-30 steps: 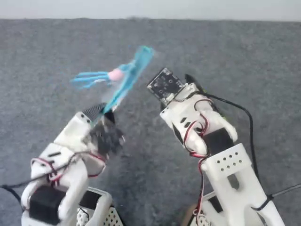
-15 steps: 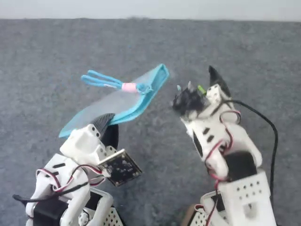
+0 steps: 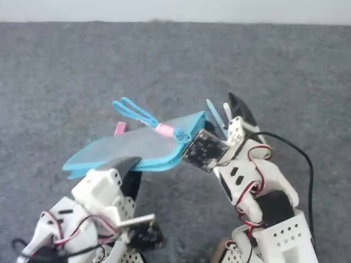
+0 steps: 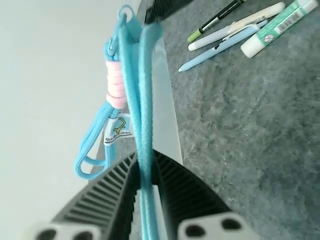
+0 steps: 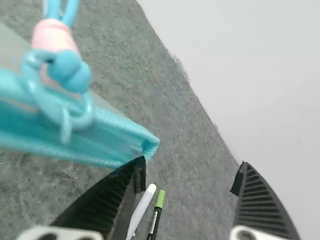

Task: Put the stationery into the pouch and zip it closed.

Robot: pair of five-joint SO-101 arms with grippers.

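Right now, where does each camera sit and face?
High view: fixed overhead, looking down at the table; left arm and right arm show.
Left wrist view: on the left arm, looking along the left gripper, shut on the pouch, toward the pens.
Right wrist view: on the right arm, looking through the open right gripper at the pouch's corner.
Both wrist views share pouch and pens.

One blue pouch [image 3: 137, 150], three pens [image 4: 215, 50], one glue stick [image 4: 277, 26]
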